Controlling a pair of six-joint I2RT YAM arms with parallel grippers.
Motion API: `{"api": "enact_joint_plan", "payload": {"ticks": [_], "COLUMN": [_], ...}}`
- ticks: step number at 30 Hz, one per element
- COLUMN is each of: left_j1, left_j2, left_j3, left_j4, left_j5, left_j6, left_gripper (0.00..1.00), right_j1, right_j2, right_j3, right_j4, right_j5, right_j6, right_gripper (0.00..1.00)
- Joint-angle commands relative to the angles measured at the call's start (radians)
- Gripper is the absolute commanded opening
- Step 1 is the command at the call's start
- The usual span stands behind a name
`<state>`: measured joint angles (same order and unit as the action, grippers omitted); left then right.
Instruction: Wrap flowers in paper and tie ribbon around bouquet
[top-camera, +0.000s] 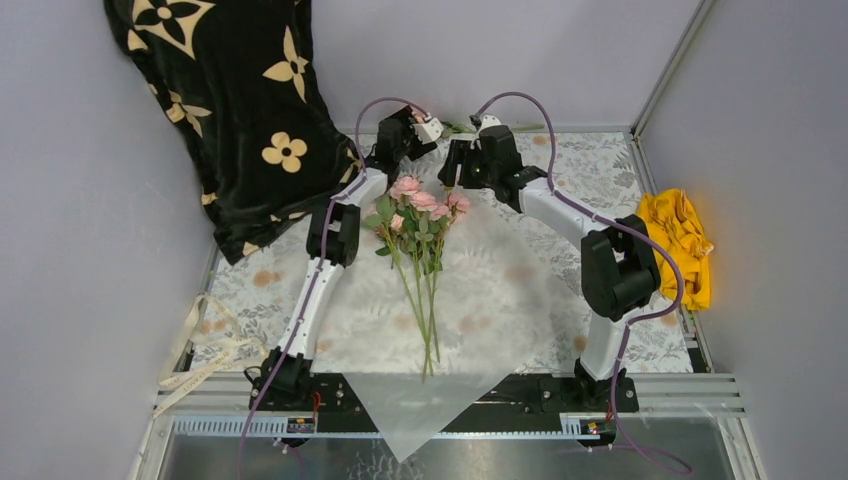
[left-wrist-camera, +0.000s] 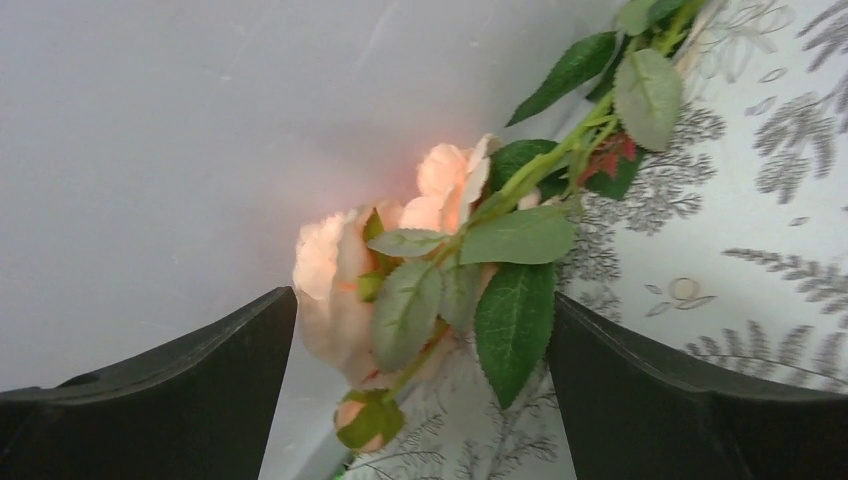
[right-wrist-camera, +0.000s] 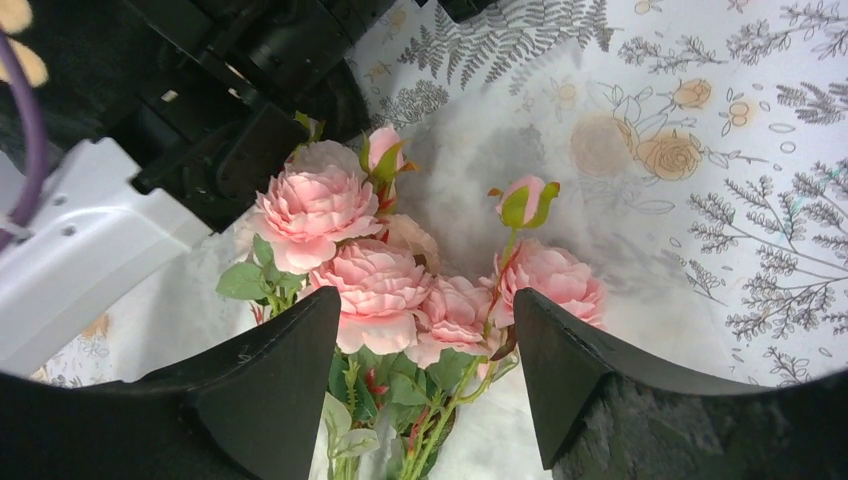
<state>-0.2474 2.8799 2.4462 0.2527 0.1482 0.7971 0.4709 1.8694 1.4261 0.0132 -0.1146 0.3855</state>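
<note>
The flowers (top-camera: 420, 212), pink roses with long green stems, lie on the translucent white paper (top-camera: 490, 290) in mid-table, heads toward the back. My right gripper (top-camera: 455, 175) hangs open just over the rose heads (right-wrist-camera: 375, 285), its fingers (right-wrist-camera: 270, 380) on either side and not pinching them. At the back wall my left gripper (top-camera: 428, 126) stands wide open around a separate rose sprig (left-wrist-camera: 340, 290) with leaves and a bud, untouched by either finger. The cream ribbon (top-camera: 212, 345) lies loose at the table's left edge.
A black cloth with cream flower shapes (top-camera: 230, 110) hangs over the back left corner. A yellow cloth (top-camera: 680, 240) is bunched at the right edge. The paper's front corner overhangs the rail between the arm bases. The grey leaf-patterned tablecloth (top-camera: 600, 165) covers the table.
</note>
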Motion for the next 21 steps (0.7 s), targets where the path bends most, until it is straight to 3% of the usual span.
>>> {"api": "enact_joint_plan", "payload": {"ticks": [1,8,9,10,11,15,21], "left_j1": [0.018,0.022,0.022,0.023,0.024,0.020,0.037], "left_j2": [0.067,0.127,0.147,0.160,0.164,0.162,0.042], "left_j3": [0.047,0.084,0.108,0.123,0.122,0.104,0.011], "left_j4": [0.212,0.224,0.219,0.219,0.232,0.287,0.356], "left_j5": [-0.029,0.021,0.026,0.035,0.043,0.067,-0.026], "left_j6": [0.114,0.234,0.254,0.266,0.273,0.261,0.107], "left_gripper": [0.99,0.99,0.93,0.80,0.57,0.01,0.00], "right_j1": [-0.009,-0.015,-0.016,-0.016,-0.017,-0.025,-0.040], "right_j2": [-0.006,-0.017,-0.017,-0.019,-0.022,-0.038,-0.082], "right_j3": [0.068,0.066,0.067,0.067,0.065,0.046,-0.012], "right_j4": [-0.023,-0.046,-0.048,-0.050,-0.050,-0.048,-0.023], "right_j5": [0.002,-0.015,-0.019,-0.022,-0.022,-0.018,-0.010], "right_j6": [-0.050,-0.079,-0.083,-0.090,-0.099,-0.110,-0.107], "right_gripper": [0.72,0.72,0.72,0.72,0.72,0.72,0.72]}}
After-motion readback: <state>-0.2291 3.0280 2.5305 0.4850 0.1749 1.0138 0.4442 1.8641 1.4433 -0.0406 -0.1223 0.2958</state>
